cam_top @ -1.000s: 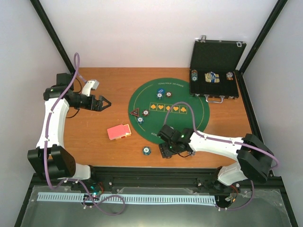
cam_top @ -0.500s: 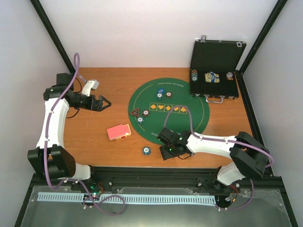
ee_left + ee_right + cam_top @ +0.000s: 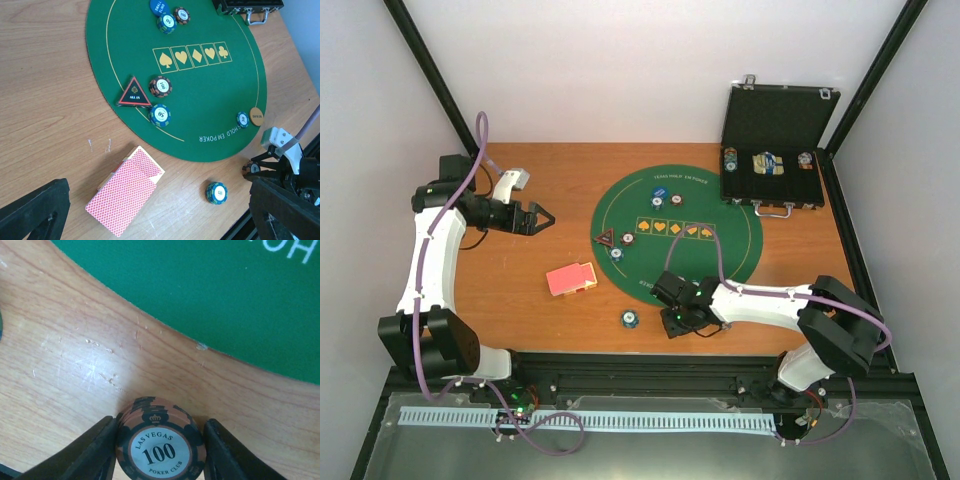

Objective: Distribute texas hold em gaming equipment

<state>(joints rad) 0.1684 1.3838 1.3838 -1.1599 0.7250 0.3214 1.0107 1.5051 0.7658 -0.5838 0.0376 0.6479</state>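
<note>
Two arms: the right gripper (image 3: 160, 451) works low at the near edge of the table (image 3: 520, 290); the left gripper (image 3: 544, 218) hangs over bare wood far to the left, fingers spread, holding nothing.
Change: within the last second the right arm has lowered its gripper close to the table; the left arm has not moved.
Grip: the right fingers press both sides of a stack of brown 100 chips (image 3: 160, 437).
Location: the stack is over wood just outside the mat, near the blue-green chips (image 3: 216, 193); whether it touches the wood cannot be told.
Meaning: probably a stake being picked up, with the grip only just being made.
Orientation: the stack stands upright, printed face up; being round, it has no long axis.
Elsewhere: the card deck (image 3: 127, 192) lies left of the mat; the triangle (image 3: 134, 93) rests on the mat's left rim.
</note>
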